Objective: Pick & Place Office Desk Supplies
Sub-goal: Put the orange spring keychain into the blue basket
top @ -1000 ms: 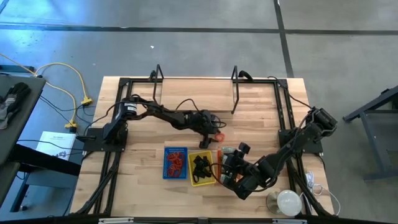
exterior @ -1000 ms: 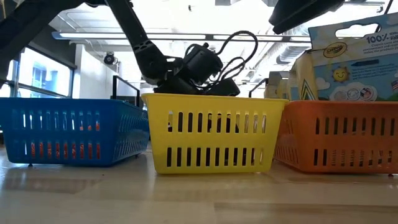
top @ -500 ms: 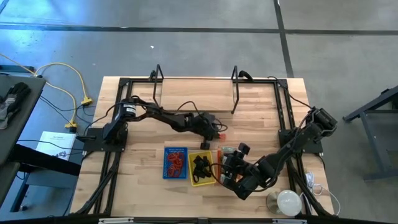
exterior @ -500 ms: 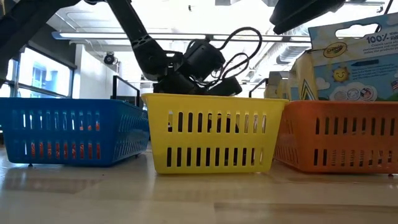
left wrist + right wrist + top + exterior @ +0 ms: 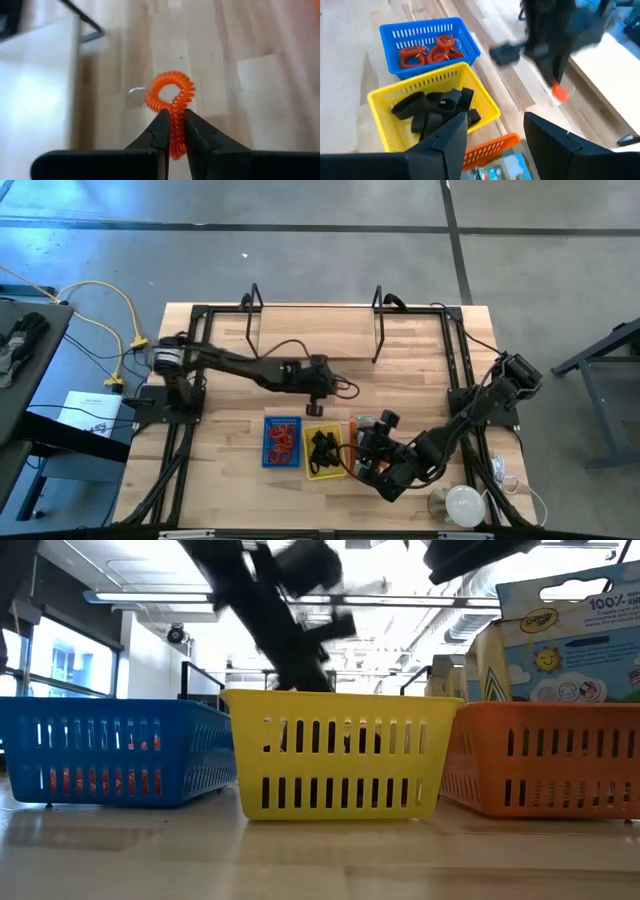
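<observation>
Orange-red and springy, the coiled loop (image 5: 171, 100) sat pinched between the fingers (image 5: 161, 131) of the left claw (image 5: 316, 406), lifted above the wooden surface (image 5: 400, 350) just behind the yellow tray (image 5: 325, 471). Left of that tray, the blue tray (image 5: 269, 423) held more red coils (image 5: 427, 50); the yellow one held black loops (image 5: 436, 110). Right of it, over what seemed the orange tray (image 5: 545, 755), the right claw (image 5: 368, 448) hovered with jaws apart, empty.
</observation>
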